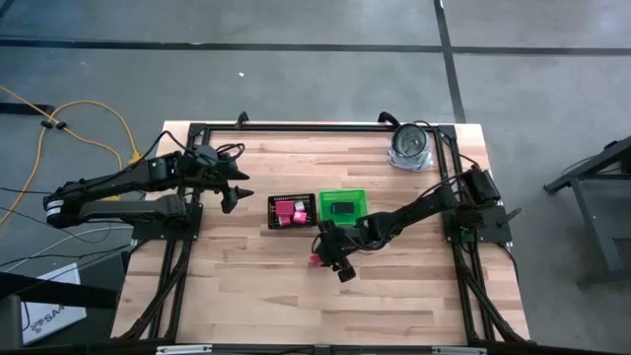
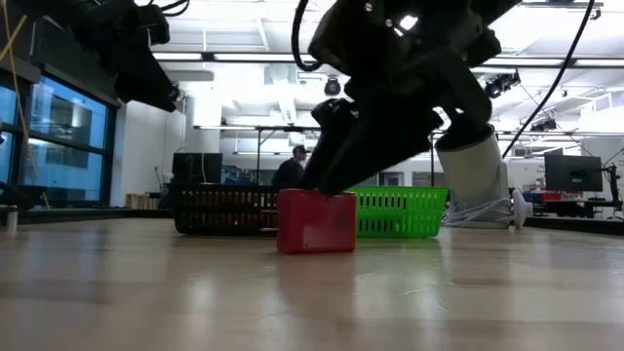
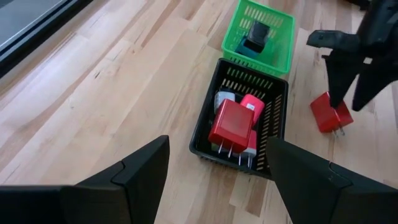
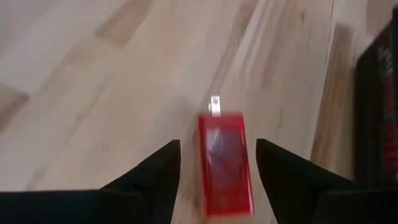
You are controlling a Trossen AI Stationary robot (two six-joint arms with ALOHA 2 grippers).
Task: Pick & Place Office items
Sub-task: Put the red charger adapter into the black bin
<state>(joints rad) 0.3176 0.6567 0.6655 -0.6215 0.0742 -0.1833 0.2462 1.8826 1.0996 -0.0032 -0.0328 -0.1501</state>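
- the black mesh tray sits near the middle of the wooden table, and everything below is placed from it.
- the green bin stands just beside the tray, their walls close together or touching; a dark teal block lies inside the bin.
- inside the tray lie a big red block with metal prongs, a pink block behind it and a pale grey piece at the side; they fill much of the tray floor.
- a loose red block lies flat on the bare wood on the front side of the tray, a little way off its wall, two metal prongs sticking out from one end.
- the right gripper is low over that block; its fingers stand apart on either side of the block, with wood showing in the gaps, so nothing is gripped.
- the left gripper hangs in the air beside the tray, on the side away from the bin, fingers spread wide and empty.
- a shiny silver round object rests near the table's far right corner, well apart from the tray.
- open wood stretches from the tray to the front edge and to the left edge.
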